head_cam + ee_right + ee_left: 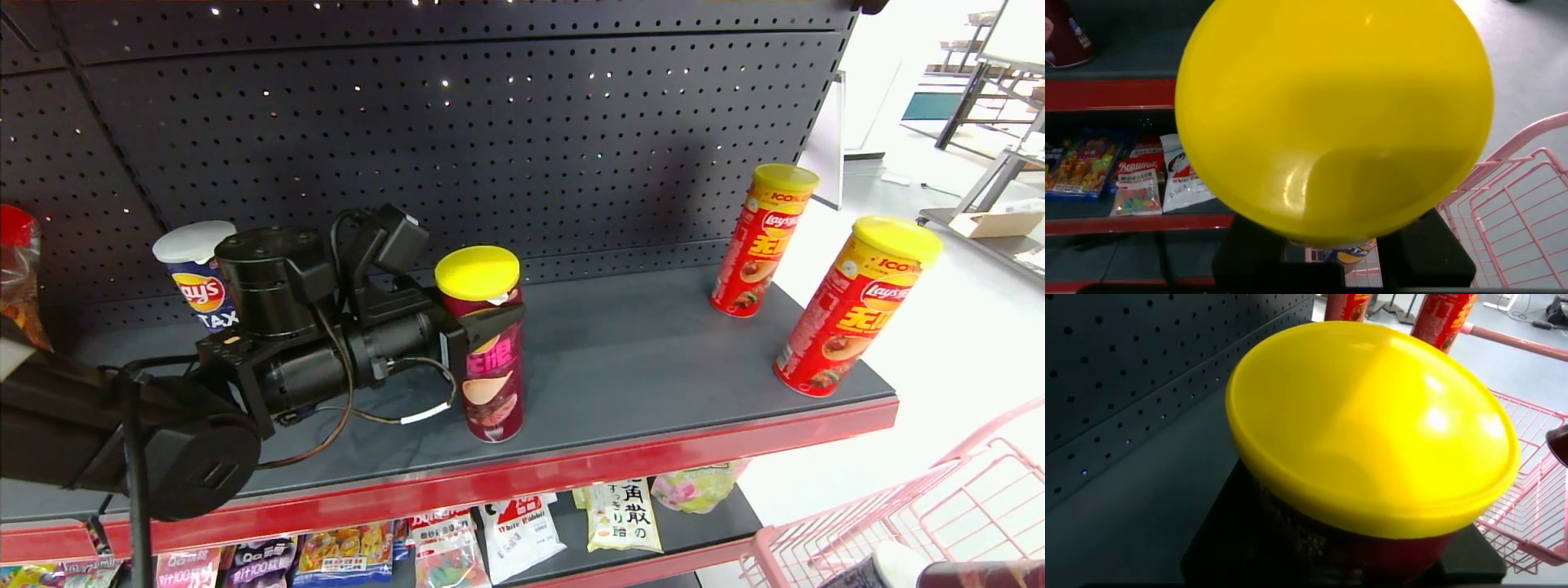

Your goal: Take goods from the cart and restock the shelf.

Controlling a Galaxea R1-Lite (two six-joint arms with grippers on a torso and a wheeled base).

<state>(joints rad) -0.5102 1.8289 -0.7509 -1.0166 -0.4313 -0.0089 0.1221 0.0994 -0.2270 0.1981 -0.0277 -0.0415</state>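
A dark red chip can [491, 367] with a yellow lid [1372, 425] stands upright on the grey shelf board [637, 367], near its front edge. My left gripper [487, 325] is shut on this can just below the lid, coming in from the left. Close under the right wrist camera is a second yellow lid [1331, 114]. My right gripper [1339, 265] is shut on that can, with dark fingers [1427, 255] showing on both sides. It hangs beside the pink cart [1527, 188], in front of the lower shelf.
Two red cans [761, 238] [853, 304] stand at the shelf's right end. A blue can with a white lid [198, 273] is behind my left arm, by the pegboard. Snack bags [522, 531] fill the lower shelf. The pink cart [939, 506] is at the lower right.
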